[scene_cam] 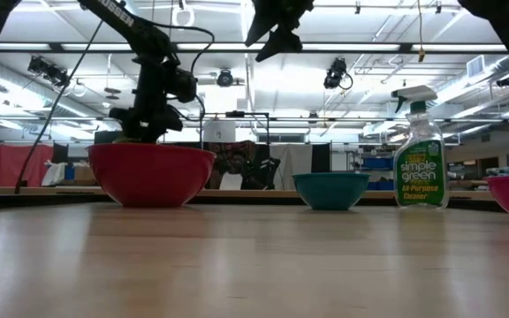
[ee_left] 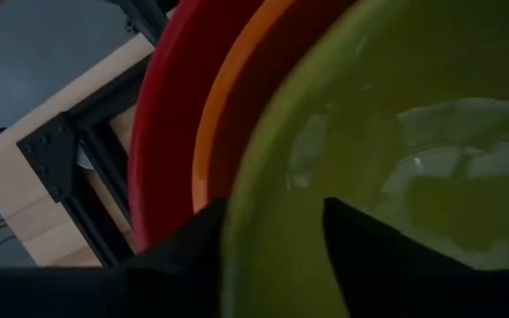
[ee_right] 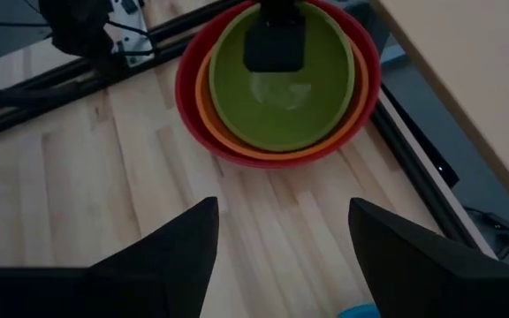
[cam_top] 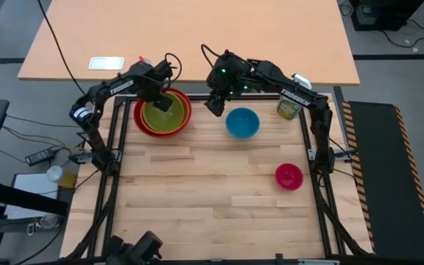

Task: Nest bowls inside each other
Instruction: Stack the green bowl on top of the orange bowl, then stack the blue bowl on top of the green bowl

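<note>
A red bowl stands at the table's far left with an orange bowl and a lime green bowl nested in it. My left gripper is open over the green bowl's far rim, one finger on either side. A blue bowl rests on its base to the right of the stack. A pink bowl sits nearer the right edge. My right gripper hangs open, high in the air between the stack and the blue bowl, with nothing between its fingers. My left gripper comes from above, pointing steeply down, and straddles the green bowl's far rim. One finger is inside the bowl and the other finger is outside. Whether either touches the wall I cannot tell. The green bowl sits level in the orange one.
A clear spray bottle with green liquid stands upright at the far right, beyond the blue bowl. Black frame rails run along the table's left and right sides. Bare wood lies across the middle and near half of the table.
</note>
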